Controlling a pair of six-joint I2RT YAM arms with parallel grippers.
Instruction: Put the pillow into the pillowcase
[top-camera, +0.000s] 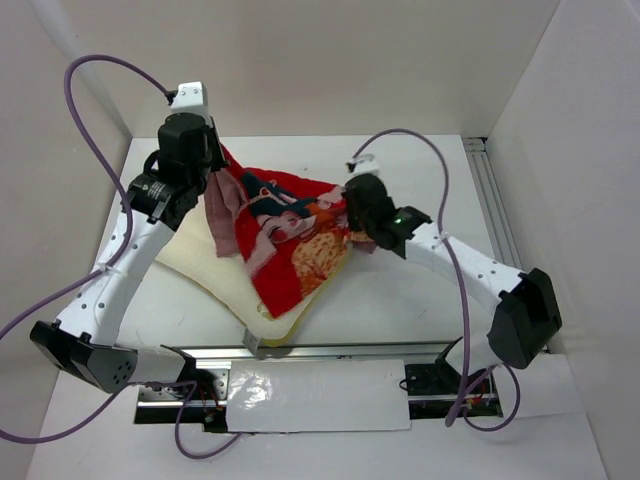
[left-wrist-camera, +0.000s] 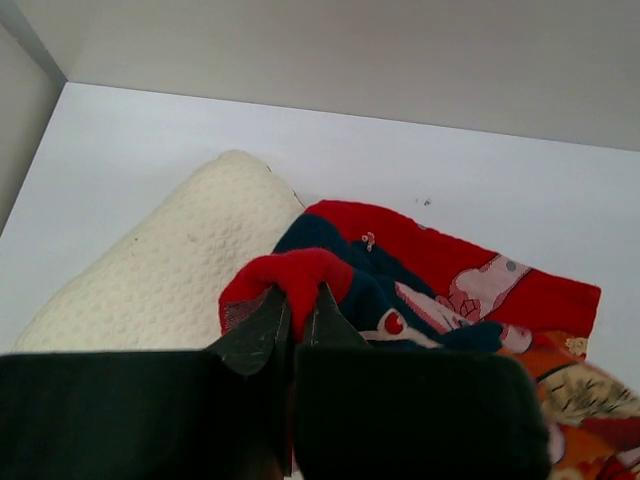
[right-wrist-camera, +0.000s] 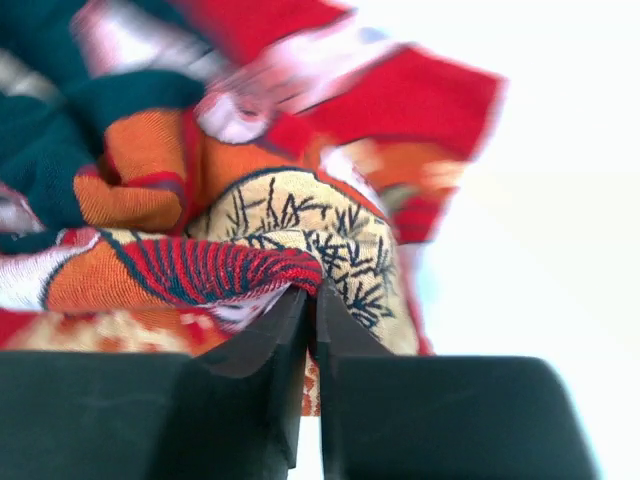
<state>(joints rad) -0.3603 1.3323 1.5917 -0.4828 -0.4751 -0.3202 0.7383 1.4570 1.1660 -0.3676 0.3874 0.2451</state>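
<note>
The cream pillow (top-camera: 215, 275) lies on the white table, its near corner toward the front edge; it also shows in the left wrist view (left-wrist-camera: 170, 270). The red printed pillowcase (top-camera: 295, 235) is draped bunched over its right part. My left gripper (top-camera: 205, 190) is shut on a red fold of the pillowcase (left-wrist-camera: 300, 275) at its upper left. My right gripper (top-camera: 352, 225) is shut on a striped fold of the pillowcase (right-wrist-camera: 250, 265) at its right edge. Faded pink reverse fabric (top-camera: 222, 215) hangs by the left gripper.
White walls enclose the table on the left, back and right. A metal rail (top-camera: 497, 215) runs along the right side and another (top-camera: 330, 352) along the front edge. Purple cables (top-camera: 95, 150) loop from both arms.
</note>
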